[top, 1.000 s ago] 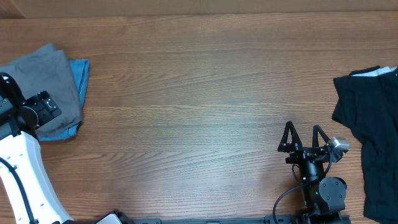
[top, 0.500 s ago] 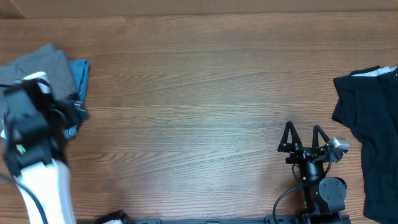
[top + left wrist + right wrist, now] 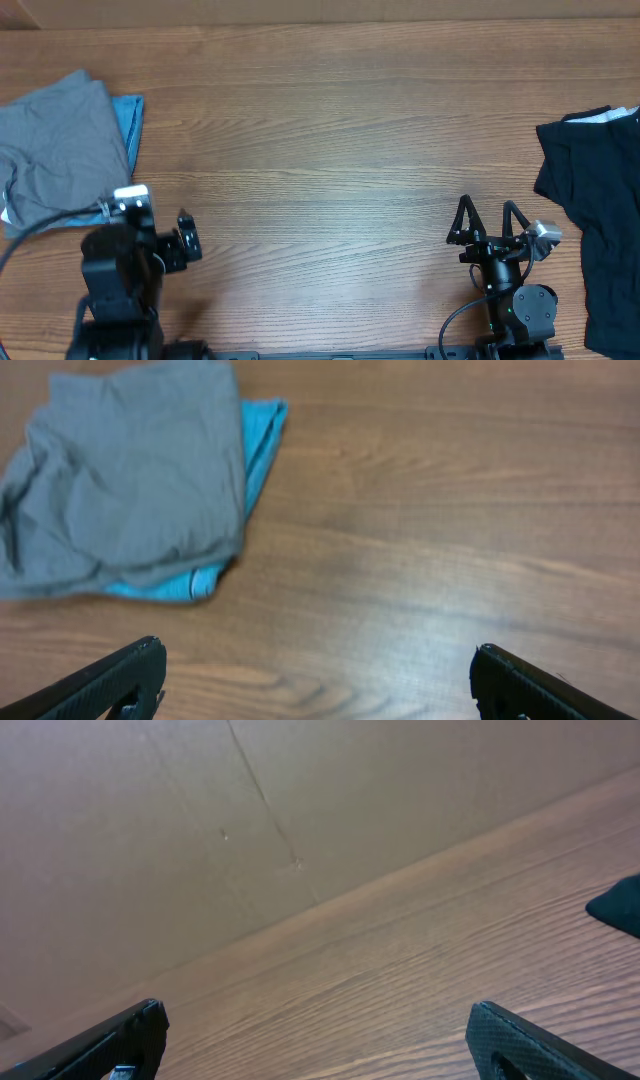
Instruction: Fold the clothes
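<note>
Overhead: the grey garment (image 3: 60, 150) lies folded flat at the table's (image 3: 320, 120) far-left edge on top of a light blue cloth (image 3: 133, 118). The left gripper (image 3: 160, 235) sits near it, clear of the fabric, and the right gripper (image 3: 487, 222) is spread over bare wood near a black garment (image 3: 595, 200). Left wrist: I see the jaws wide apart with nothing between them, grey garment ahead to the upper left, untouched. Right wrist: jaws wide apart and empty, with a corner of the black garment at the right edge.
</note>
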